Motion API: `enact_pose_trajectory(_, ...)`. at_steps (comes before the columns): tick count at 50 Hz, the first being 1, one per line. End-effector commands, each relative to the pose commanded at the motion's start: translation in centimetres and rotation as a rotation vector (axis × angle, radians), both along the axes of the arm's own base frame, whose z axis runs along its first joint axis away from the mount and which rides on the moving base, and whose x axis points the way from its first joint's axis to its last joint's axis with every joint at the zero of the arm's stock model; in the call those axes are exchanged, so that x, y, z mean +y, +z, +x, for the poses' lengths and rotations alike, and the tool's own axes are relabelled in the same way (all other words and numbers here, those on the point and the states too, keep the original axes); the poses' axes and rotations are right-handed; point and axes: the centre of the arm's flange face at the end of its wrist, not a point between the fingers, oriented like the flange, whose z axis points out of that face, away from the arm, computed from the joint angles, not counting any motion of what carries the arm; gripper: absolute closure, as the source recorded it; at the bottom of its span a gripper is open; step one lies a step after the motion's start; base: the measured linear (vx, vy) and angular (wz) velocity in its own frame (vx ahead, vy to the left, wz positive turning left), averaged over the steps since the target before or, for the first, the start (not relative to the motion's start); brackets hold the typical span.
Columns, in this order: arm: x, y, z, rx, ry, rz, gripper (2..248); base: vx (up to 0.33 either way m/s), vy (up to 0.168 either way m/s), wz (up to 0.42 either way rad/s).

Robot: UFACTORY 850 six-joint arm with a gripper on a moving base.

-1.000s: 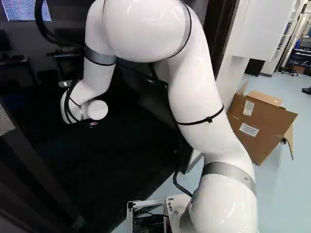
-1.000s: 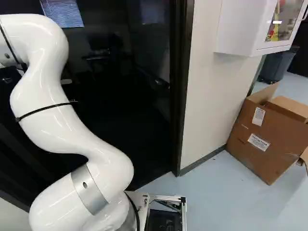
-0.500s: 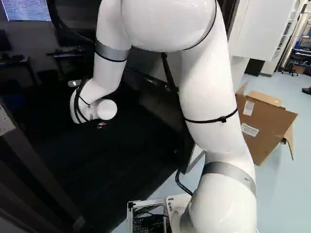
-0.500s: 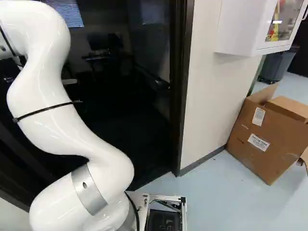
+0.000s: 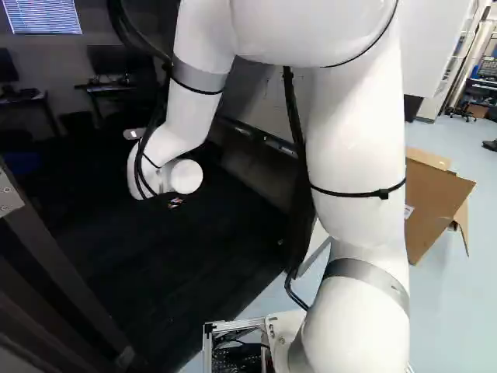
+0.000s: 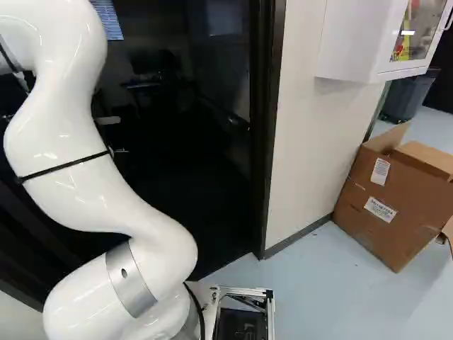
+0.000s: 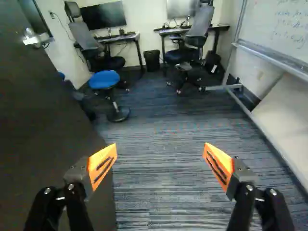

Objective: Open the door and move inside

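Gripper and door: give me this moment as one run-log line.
gripper: open, empty | door: open, beside gripper | ahead: carpet, blue stool | base: not yet past door frame

Striped carpet floor, blue stool, dark bin, two office chairs on it. Pale floor, open cardboard box on it.

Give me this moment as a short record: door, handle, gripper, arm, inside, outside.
door: dark, standing open beside the gripper
handle: silver, on the door, not gripped
gripper: open, holding nothing
arm: white, reaching past the door frame
inside: blue stool, wastebasket, whiteboard
outside: open cardboard box on the floor
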Motion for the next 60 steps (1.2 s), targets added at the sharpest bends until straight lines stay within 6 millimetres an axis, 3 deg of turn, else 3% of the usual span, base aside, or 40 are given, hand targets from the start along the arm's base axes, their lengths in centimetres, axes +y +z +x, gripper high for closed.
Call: enact_pose_trajectory(60, -10.6, 0.5, -4.0, 0.026, -0.106, -0.025, 3, 0.0, 0.0, 0.0)
